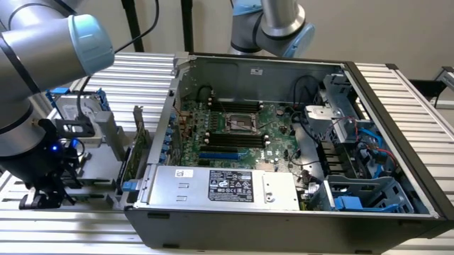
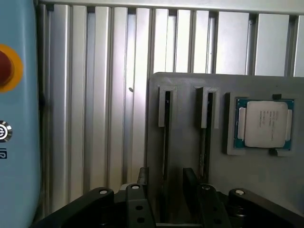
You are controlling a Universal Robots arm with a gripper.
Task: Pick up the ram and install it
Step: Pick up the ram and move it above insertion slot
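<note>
In the exterior view, the arm (image 1: 35, 58) stands at the exterior view's left, beside the open computer case (image 1: 284, 159). Its wrist is bent so that it points straight down. The gripper (image 1: 44, 201) hangs low over the slatted table (image 1: 142, 69), close to a grey tray of parts and well apart from the motherboard (image 1: 241, 127) inside the case. From this side I cannot tell how the jaws stand, and I cannot make out the ram here.

In the wrist view, the gripper (image 2: 166, 199) is released: its two dark fingers (image 2: 190, 183) stand apart with a clear gap and hold nothing. The ram (image 2: 166, 142) stands on its edge in a narrow slot of a grey holder plate (image 2: 190, 95), and its line runs into the gap between the fingers. It is seen only from the edge, as a long, thin, dark strip, so its chips are hidden. A second stick (image 2: 208, 137) stands in the neighbouring slot, just beside it. A processor (image 2: 263, 123) lies flat in a square pocket on the same plate. A light-blue box (image 2: 16, 118) with a red button (image 2: 4, 66) is at the side.
</note>
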